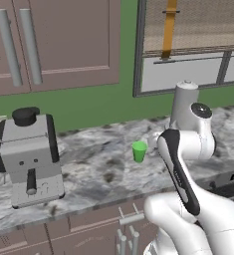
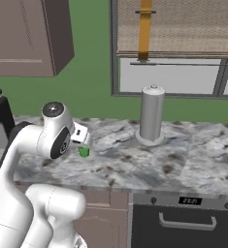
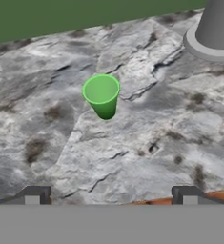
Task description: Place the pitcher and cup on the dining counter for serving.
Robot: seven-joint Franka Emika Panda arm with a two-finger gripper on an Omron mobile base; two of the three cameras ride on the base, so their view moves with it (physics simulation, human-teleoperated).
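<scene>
Small bright-green cup (image 3: 102, 95), smooth, tapered, open top, stands upright on marbled grey-white wall counter (image 3: 132, 143), w/ grey cylindrical canister (image 2: 152, 115) well apart. Gripper (image 3: 111, 194) hovers near the cup, jaws fully open, holding nothing. Risk: light cup could tip or skid if a fingertip clips its rim on approach

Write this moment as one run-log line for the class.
gripper: open, empty | cup: upright on wall counter, ahead of fingertips | grey canister: behind cup | coffee machine: left
</scene>
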